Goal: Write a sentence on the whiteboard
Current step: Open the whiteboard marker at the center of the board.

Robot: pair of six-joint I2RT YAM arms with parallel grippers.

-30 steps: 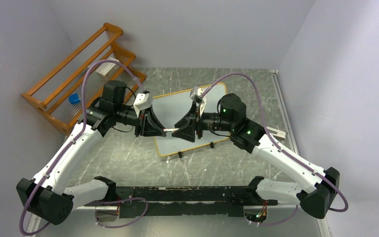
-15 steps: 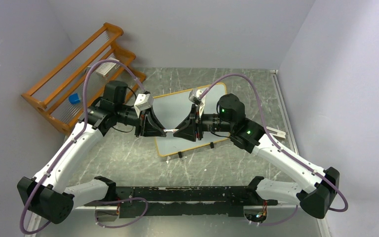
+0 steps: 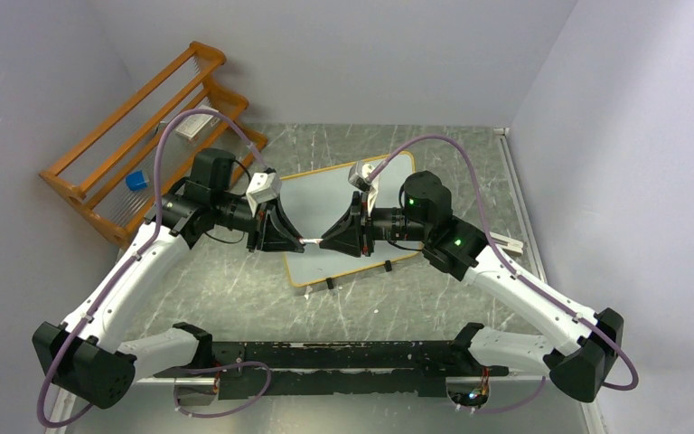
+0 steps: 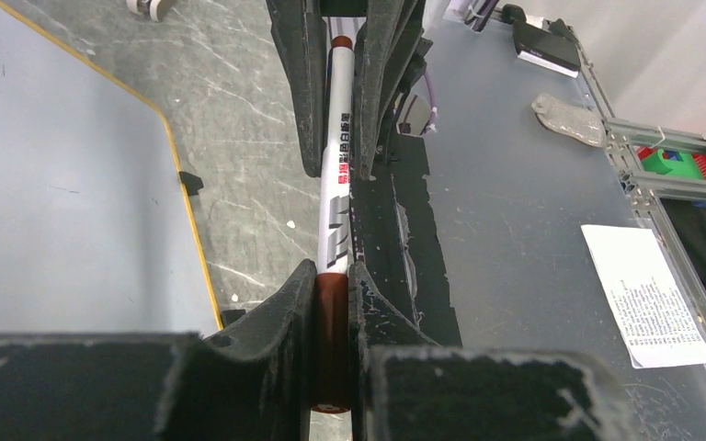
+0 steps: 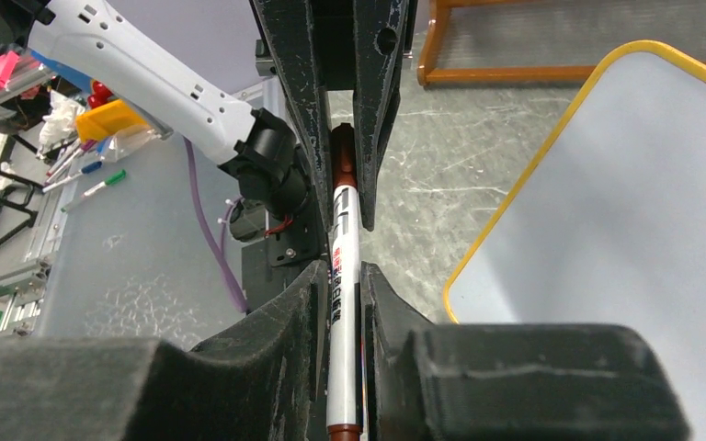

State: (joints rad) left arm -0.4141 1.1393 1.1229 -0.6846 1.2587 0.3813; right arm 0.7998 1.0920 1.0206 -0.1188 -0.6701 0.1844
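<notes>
A white marker [image 3: 312,240] with a brown cap hangs level between my two grippers, above the near left edge of the whiteboard [image 3: 325,194]. My left gripper [image 4: 333,271] is shut on the marker's brown cap [image 4: 334,312]. From the opposite side, my right gripper [image 5: 343,271] is part open around the white printed barrel [image 5: 342,239]. The two sets of fingertips nearly meet, as the top view shows for the left gripper [image 3: 298,239] and right gripper [image 3: 324,242]. The whiteboard's [image 5: 625,202] visible surface is blank; no sentence shows on it.
An orange wooden rack [image 3: 145,136] holding a small blue object [image 3: 135,181] stands at the back left. A small white item [image 3: 506,241] lies right of the board. The board's black feet [image 3: 386,266] point toward me. A printed sheet [image 4: 648,294] lies beyond the table.
My right gripper's jaws closed partway around the barrel. The left gripper kept its hold on the cap.
</notes>
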